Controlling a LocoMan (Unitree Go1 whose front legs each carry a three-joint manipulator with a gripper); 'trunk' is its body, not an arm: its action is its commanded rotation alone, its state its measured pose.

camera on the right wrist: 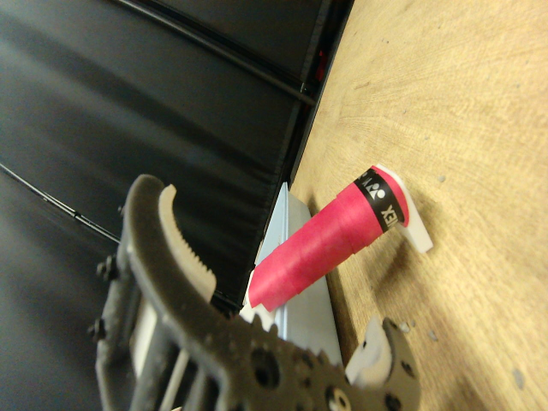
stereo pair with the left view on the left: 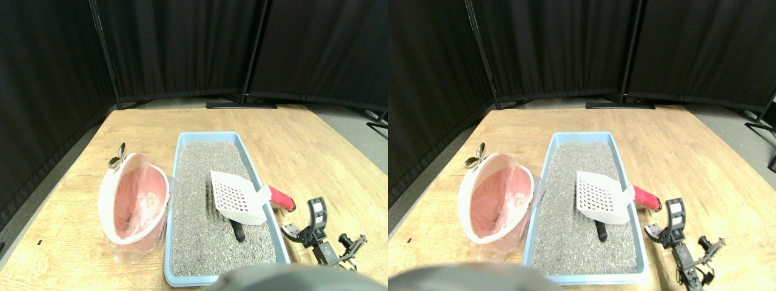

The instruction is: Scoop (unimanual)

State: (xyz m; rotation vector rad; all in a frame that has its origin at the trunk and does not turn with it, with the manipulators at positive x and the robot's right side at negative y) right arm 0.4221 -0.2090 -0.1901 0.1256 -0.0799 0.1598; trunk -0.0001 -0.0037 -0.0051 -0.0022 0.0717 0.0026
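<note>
Bin first: white round plastic waste bin [stereo pair with the left view on the left: 134, 203] lined with a thin pink plastic bag [stereo pair with the left view on the left: 138, 200], tipped on its side on the light wooden tabletop [stereo pair with the left view on the left: 315, 151], mouth facing the tray; contents not discernible. Just beside it, long light-blue plastic litter tray [stereo pair with the left view on the left: 265, 193] filled with grey granular litter [stereo pair with the left view on the left: 206, 242]. On the litter: white slotted plastic scoop [stereo pair with the left view on the left: 237, 197], its red-wrapped handle [stereo pair with the left view on the left: 281, 197] sticking out over the tray's right rim, and a small dark object [stereo pair with the left view on the left: 237, 231] just beneath the scoop head. Right gripper [stereo pair with the left view on the left: 310, 223], dark metal two-jaw type, sits on the tabletop right of the tray near the handle, jaws spread apart, gripping nothing.
</note>
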